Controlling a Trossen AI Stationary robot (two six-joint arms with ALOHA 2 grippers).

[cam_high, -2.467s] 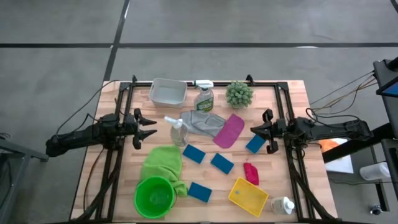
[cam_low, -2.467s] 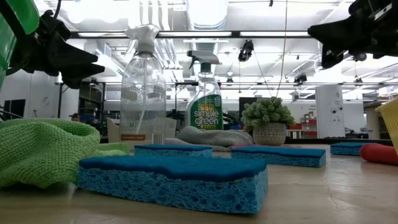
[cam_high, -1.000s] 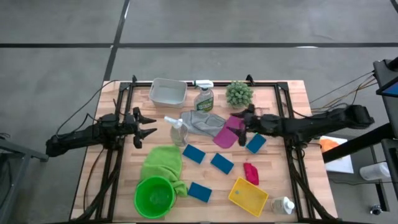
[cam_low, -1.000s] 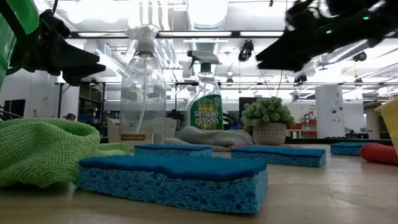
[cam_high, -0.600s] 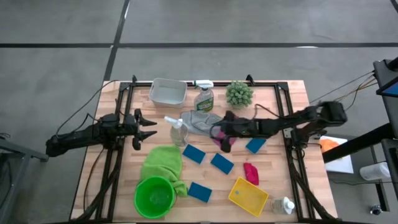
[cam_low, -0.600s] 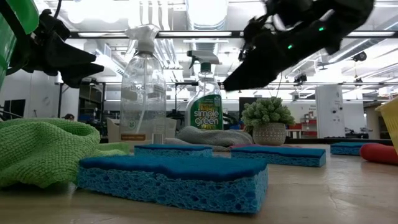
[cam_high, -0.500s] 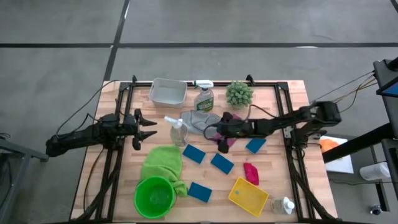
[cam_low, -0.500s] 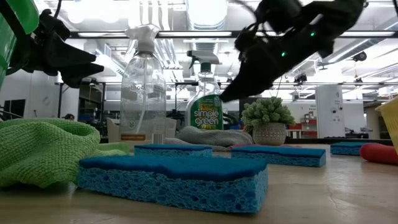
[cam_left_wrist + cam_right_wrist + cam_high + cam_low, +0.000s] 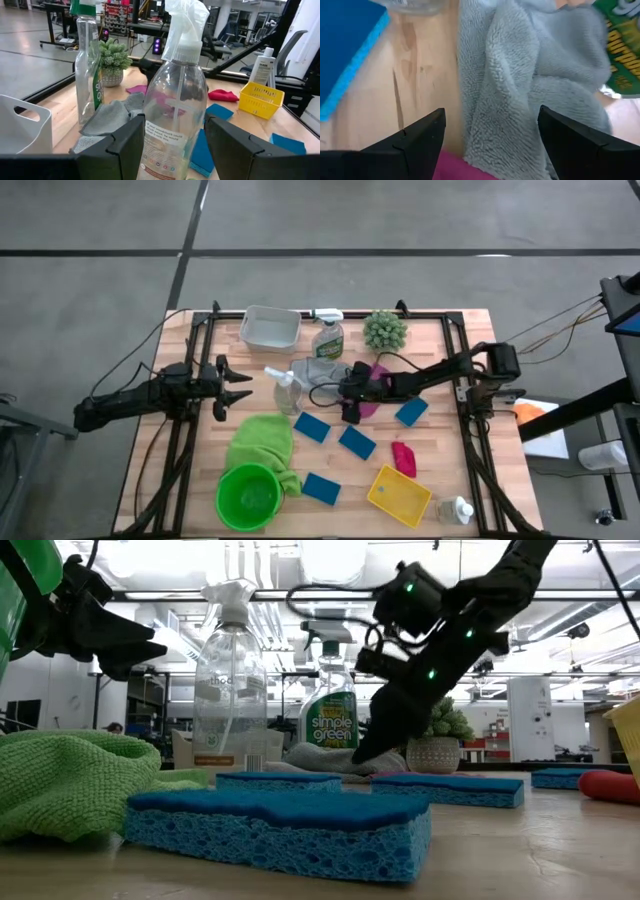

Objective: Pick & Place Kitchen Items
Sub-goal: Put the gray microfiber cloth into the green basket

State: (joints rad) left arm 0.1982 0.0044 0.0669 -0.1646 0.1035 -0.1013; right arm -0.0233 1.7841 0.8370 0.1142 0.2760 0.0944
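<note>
My right gripper (image 9: 346, 402) (image 9: 491, 117) reaches in from the table's right, tipped downward and open. Its fingers stand on either side of the grey cloth (image 9: 520, 95) (image 9: 318, 374), by the edge where the pink cloth (image 9: 372, 402) lies against it. My left gripper (image 9: 244, 385) waits open at the table's left, short of the clear spray bottle (image 9: 285, 391) (image 9: 175, 110). Several blue sponges (image 9: 312, 426) lie flat mid-table. A red item (image 9: 404, 458), a white bottle (image 9: 455, 509) and a green cloth (image 9: 262, 444) lie nearer the front. My right gripper comes slanting down from the table's right. Its fingertips (image 9: 368, 754) reach the level of the grey cloth's edge (image 9: 485, 125) beside the pink cloth. I cannot tell whether they touch it.
A green-labelled spray bottle (image 9: 328, 336), a white bin (image 9: 270, 327) and a potted plant (image 9: 385, 330) stand along the far edge. A green bowl (image 9: 248, 496) and a yellow basket (image 9: 398, 495) sit near the front. Metal rails (image 9: 190, 440) run down both sides.
My right gripper has swept toward the table's left and downward, tipping its fingers further down. It went from above the pink cloth to low over the grey cloth and has opened. No item has moved.
</note>
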